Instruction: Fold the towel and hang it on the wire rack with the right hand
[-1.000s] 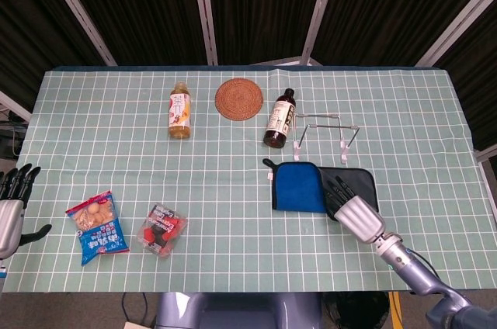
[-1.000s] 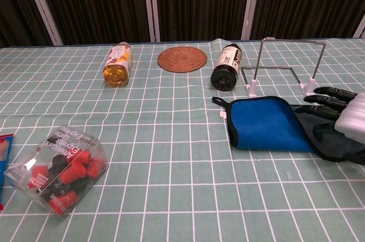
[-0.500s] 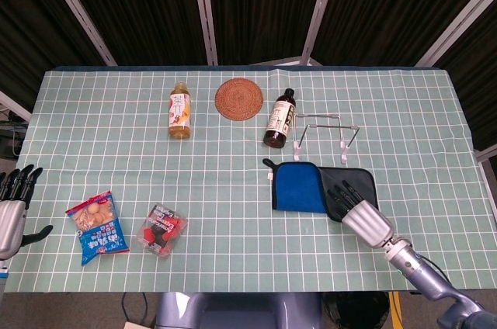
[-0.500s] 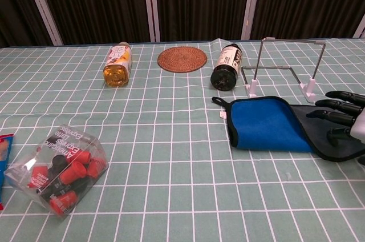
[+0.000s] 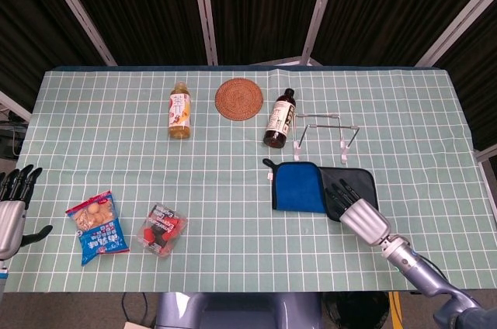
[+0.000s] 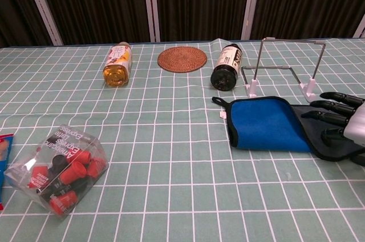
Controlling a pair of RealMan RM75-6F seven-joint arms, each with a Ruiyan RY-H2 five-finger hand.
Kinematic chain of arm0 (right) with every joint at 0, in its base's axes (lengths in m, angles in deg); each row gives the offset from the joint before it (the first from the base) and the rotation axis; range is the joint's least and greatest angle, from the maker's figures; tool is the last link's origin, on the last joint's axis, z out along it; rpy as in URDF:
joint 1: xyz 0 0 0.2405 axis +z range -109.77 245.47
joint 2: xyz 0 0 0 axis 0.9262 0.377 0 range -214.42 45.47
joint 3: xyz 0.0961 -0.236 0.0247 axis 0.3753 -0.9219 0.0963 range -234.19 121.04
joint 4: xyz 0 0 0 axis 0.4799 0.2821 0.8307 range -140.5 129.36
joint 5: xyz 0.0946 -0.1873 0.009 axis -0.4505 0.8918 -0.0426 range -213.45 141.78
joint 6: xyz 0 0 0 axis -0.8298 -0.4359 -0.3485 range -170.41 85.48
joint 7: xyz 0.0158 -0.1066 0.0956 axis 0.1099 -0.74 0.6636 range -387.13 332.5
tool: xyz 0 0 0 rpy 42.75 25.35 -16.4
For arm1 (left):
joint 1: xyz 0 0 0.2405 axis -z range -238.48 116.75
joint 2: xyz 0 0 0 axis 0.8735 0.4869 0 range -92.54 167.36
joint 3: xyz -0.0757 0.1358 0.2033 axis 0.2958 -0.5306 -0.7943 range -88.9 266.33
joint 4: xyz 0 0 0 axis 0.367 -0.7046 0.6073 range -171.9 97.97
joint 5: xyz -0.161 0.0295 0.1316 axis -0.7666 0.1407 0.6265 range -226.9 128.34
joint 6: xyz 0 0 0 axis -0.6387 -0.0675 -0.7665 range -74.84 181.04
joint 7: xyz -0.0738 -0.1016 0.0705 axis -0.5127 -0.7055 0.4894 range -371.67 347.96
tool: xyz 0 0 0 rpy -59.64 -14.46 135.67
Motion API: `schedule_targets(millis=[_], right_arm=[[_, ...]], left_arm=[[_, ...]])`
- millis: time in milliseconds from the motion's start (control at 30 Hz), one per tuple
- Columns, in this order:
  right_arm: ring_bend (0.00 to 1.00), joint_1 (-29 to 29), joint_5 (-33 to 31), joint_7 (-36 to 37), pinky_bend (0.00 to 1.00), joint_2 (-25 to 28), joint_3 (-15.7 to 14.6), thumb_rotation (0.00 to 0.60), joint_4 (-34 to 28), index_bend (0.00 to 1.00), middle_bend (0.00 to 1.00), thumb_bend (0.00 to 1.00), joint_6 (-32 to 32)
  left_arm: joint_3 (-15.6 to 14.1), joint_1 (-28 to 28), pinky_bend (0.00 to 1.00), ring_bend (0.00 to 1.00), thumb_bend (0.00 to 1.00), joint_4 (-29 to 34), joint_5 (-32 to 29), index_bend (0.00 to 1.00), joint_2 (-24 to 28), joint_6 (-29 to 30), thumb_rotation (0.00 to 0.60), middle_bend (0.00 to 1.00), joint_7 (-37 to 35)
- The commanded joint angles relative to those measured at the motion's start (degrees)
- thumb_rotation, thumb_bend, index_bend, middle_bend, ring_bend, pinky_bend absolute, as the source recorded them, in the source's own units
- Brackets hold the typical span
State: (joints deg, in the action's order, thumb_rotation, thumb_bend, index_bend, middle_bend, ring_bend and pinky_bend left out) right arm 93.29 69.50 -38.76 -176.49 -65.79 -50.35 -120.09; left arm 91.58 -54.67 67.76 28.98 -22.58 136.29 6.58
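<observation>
right hand [image 5: 355,209]: fingers spread, laid over the grey part of the towel [image 5: 299,188] | nothing gripped | left hand [image 5: 11,206]: spread, empty

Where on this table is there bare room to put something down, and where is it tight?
Free: the table right of the wire rack, and the middle stretch between the juice bottle and the towel. Tight: the rack, dark bottle, towel and right hand cluster together; snack bag and candy box fill the near left.

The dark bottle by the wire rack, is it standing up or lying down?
Lying down. The dark bottle rests on its side on the tablecloth.
</observation>
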Motion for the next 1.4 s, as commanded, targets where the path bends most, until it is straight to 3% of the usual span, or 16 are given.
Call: schedule_targets(millis=[33, 300, 733, 1000, 1067, 1233, 1400], right_arm=[[0.00, -0.1, -0.3, 1.9, 0.00, -0.4, 0.1, 0.600, 0.3, 0.42, 0.06, 0.28, -0.3], [0.00, -0.4, -1.8, 5.7, 0.00, -0.2, 0.8, 0.600, -1.0, 0.43, 0.06, 0.34, 0.1], [0.00, -0.9, -7.0, 15.2, 0.00, 0.5, 3.3, 0.600, -6.3, 0.57, 0.09, 0.41, 2.9], [0.00, -0.7, -15.1, 22.0, 0.00, 2.6, 8.1, 0.600, -13.6, 0.59, 0.10, 0.41, 8.2], [0.00, -0.5, -19.7, 24.4, 0.00, 3.4, 11.0, 0.600, -16.2, 0.59, 0.10, 0.41, 11.0], [0.00, 0.4, -27.2, 24.6, 0.00, 5.5, 14.8, 0.600, -21.0, 0.59, 0.10, 0.41, 17.2], [0.00, 0.7, -30.4, 23.3, 0.00, 5.7, 16.6, 0.600, -22.0, 0.59, 0.10, 0.41, 18.8]], left_arm=[[0.0, 0.0, 0.00, 0.00, 0.00, 0.0, 0.0, 0.00, 0.0, 0.0, 0.600, 0.00, 0.0], [0.0, 0.0, 0.00, 0.00, 0.00, 0.1, 0.1, 0.00, 0.0, 0.1, 0.600, 0.00, 0.1], [0.0, -0.1, 0.00, 0.00, 0.00, 0.2, 0.2, 0.00, 0.1, 0.1, 0.600, 0.00, -0.1], [0.0, -0.1, 0.00, 0.00, 0.00, 0.2, 0.2, 0.00, 0.3, 0.1, 0.600, 0.00, -0.5], [0.0, -0.2, 0.00, 0.00, 0.00, 0.3, 0.3, 0.00, 0.3, 0.2, 0.600, 0.00, -0.6], [-0.1, -0.2, 0.00, 0.00, 0.00, 0.4, 0.4, 0.00, 0.4, 0.1, 0.600, 0.00, -0.6], [-0.1, -0.1, 0.00, 0.00, 0.00, 0.4, 0.3, 0.00, 0.4, 0.1, 0.600, 0.00, -0.5]])
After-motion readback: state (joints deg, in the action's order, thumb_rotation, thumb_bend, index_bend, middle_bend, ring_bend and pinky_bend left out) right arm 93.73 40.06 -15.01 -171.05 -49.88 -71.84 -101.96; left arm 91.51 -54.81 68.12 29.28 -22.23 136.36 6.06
